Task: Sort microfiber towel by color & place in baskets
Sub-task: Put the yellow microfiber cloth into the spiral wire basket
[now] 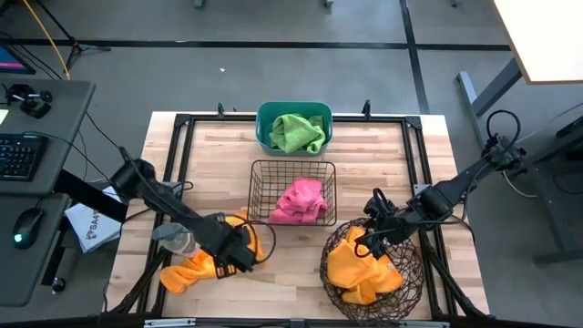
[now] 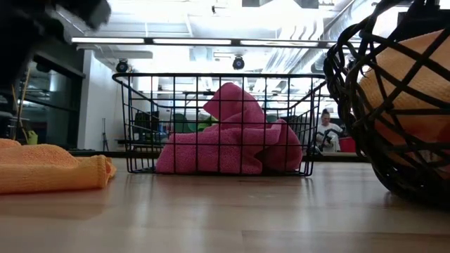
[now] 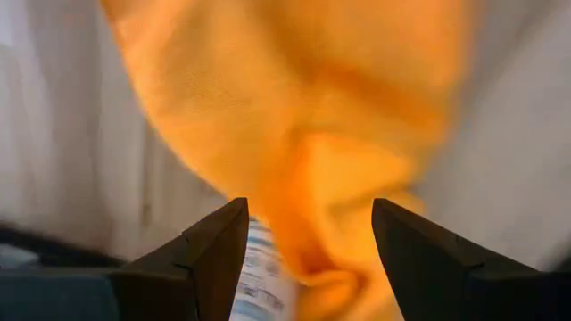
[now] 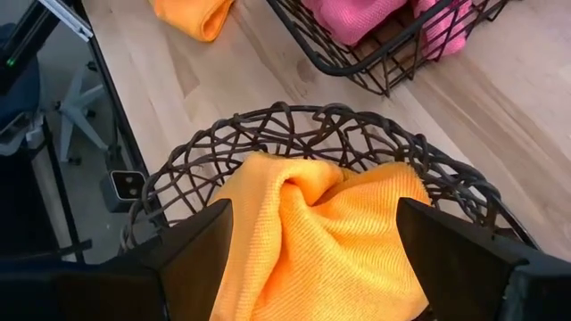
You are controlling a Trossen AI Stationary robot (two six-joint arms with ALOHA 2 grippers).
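An orange towel point(image 1: 187, 271) lies bunched at the table's near left, resting on the wood in the low view point(image 2: 49, 165). My left gripper point(image 1: 239, 255) is at its right end, part open. My right gripper point(image 1: 369, 239) hangs open over the far rim of the round dark wire basket point(image 1: 332, 260). Its fingers stand on either side of the orange towel point(image 4: 312, 223) heaped inside, and I cannot see them touch it. The black wire-grid basket point(image 1: 258, 191) holds a pink towel point(image 1: 302, 200). The teal tub point(image 1: 264, 123) holds a green towel point(image 1: 296, 132). My left gripper has a bunched fold of the orange towel, beside its white label point(image 3: 263, 267), in view between the two fingers point(image 3: 214, 259). It comes slanting down from the table's left. How many layers, I cannot tell. The towel lies slack on the table point(image 2: 49, 165).
The three containers stand close together in the table's middle and near right. Bare wood runs along the near edge point(image 2: 225, 211). A black frame rail point(image 1: 187, 118) borders the table. A desk with a keyboard point(image 1: 18, 155) stands to the left. A person point(image 2: 325, 126) sits far behind.
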